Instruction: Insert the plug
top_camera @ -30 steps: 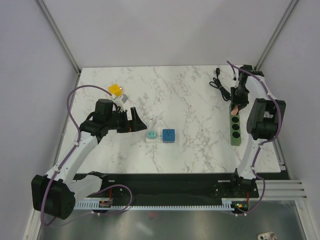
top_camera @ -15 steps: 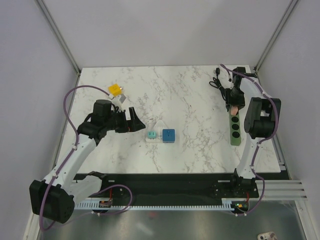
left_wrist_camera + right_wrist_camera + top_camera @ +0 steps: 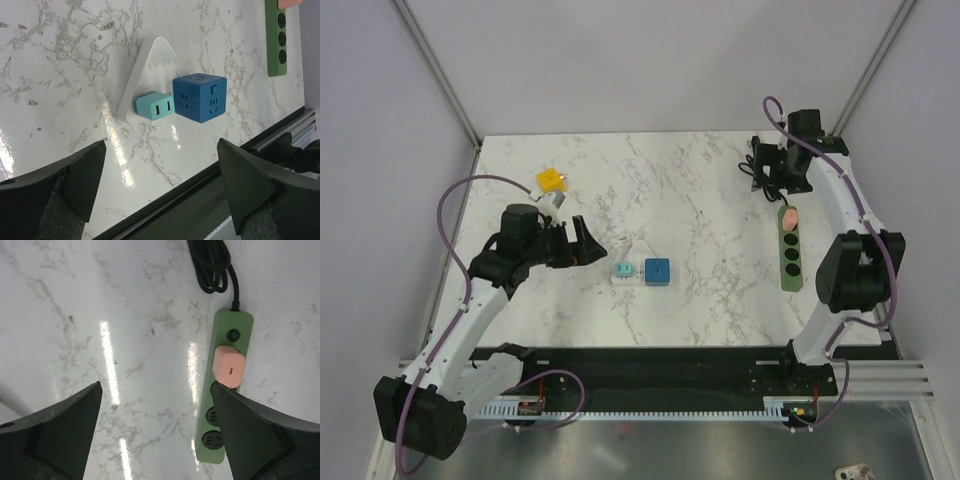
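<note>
While the pink plug [image 3: 228, 366] stands on the green power strip [image 3: 223, 322] just below its switch, at the right of the right wrist view, the right gripper [image 3: 156, 390] hangs above the marble table [image 3: 700, 200] with jaws spread wide, holding nothing. A coiled black cable [image 3: 212, 267] runs from the strip's upper end. In the overhead view the strip lies along the right edge. The left gripper [image 3: 160, 145], jaws equally wide apart and empty, faces a teal adapter [image 3: 155, 107] beside a blue cube socket [image 3: 200, 97], both against a white triangular piece [image 3: 155, 55].
</note>
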Robot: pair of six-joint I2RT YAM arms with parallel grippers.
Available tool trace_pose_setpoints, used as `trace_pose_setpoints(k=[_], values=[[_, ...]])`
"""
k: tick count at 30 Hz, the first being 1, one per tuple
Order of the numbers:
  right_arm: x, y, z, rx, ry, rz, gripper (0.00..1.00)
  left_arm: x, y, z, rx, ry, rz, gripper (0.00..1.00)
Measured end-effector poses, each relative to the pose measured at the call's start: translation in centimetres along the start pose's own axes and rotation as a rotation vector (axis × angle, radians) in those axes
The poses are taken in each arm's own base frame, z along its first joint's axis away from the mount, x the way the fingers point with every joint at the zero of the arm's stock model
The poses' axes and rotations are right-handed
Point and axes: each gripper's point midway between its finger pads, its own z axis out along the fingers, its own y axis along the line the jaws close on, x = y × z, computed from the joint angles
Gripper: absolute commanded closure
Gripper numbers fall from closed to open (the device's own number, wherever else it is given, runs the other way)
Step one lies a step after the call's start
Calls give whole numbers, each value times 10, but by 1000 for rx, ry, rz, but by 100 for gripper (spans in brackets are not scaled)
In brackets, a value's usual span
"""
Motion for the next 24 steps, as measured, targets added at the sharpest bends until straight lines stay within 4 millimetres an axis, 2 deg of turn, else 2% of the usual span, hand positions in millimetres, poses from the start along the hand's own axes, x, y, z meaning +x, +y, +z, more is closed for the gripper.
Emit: trace_pose_setpoints(k=[5,7,14,17,19,22,24], values=[[-1,49,-74,-122,-183,-22,2,-7,7,0,-61,-25,-63,1],[4,65,-97,-194,-248,-22,2,-17,13,1,-114,-44,-83,0],[46,98,-160,-445,-402,28,2,-96,53,8,-399,-199,-113,0],[51,109,-185,-532,-470,33,2,-123,79,18,-499,-223,-139,0],[50,112,-196,-566,-519,39,2,-133,98,27,-550,-215,-160,0],[48,114,-201,-589,-551,46,2,-137,135,48,-597,-150,-192,11],[46,116,-200,-599,-555,52,2,-140,158,64,-589,-96,-204,12]])
